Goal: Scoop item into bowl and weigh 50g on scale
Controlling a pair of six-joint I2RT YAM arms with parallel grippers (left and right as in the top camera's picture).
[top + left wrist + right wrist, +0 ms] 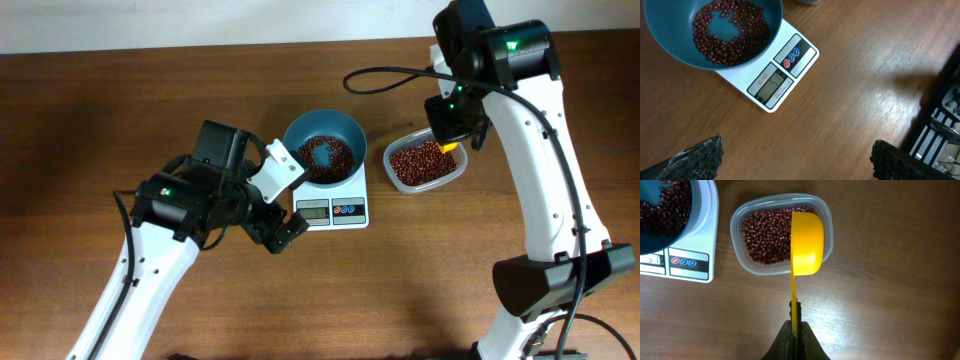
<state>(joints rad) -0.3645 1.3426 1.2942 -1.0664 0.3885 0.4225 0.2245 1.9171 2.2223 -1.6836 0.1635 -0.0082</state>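
— On the worktop (120,90), where's the bowl?
— The teal bowl (346,124) sits on the far part of the white scale (360,195), with the display and buttons showing at the scale's near edge. The beans (338,160) lie in a ring inside it, with a bare patch in the middle.
— And the reading?
— Perhaps 51. The digits are too faint from my left wrist for me to be sure.
— Your jaws?
— My left jaws are spread wide and hold nothing, hanging over bare wood just near and left of the scale. My right jaws are clamped on the thin handle of a yellow scoop (806,240). Its cup is turned on edge above the right side of the clear container (735,227), which stands just right of the scale with more beans inside. Whether the cup carries any, I can't tell.
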